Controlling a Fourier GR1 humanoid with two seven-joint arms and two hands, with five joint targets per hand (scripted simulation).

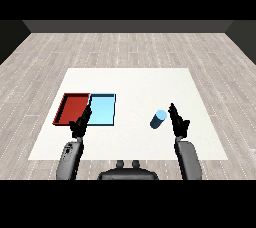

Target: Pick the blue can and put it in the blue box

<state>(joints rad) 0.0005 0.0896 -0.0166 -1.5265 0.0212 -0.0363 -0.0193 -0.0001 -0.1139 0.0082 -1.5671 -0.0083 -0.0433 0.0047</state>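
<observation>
Blue can (pixel 158 119): stands on the white table (pixel 135 84), right of centre, leaning a bit in this view, top toward upper right; nothing holds it
Right hand (pixel 178 121): just beside the can on its right side, fingers straight & pointing away from the robot, relaxed, not curled; can't tell if it touches the can, looks like a narrow gap
Left hand (pixel 80 123): at the near edge of the trays, fingers straight, tips over the seam betw. red & blue tray; holding nothing
Light blue tray (pixel 102 110): left half of table, touching the red tray along its left side, well apart from the can
Red tray (pixel 71 108): furthest left, side by side w/ the blue one
Forearms: grey, both come in from the lower corners, left under the trays, right under the can
</observation>
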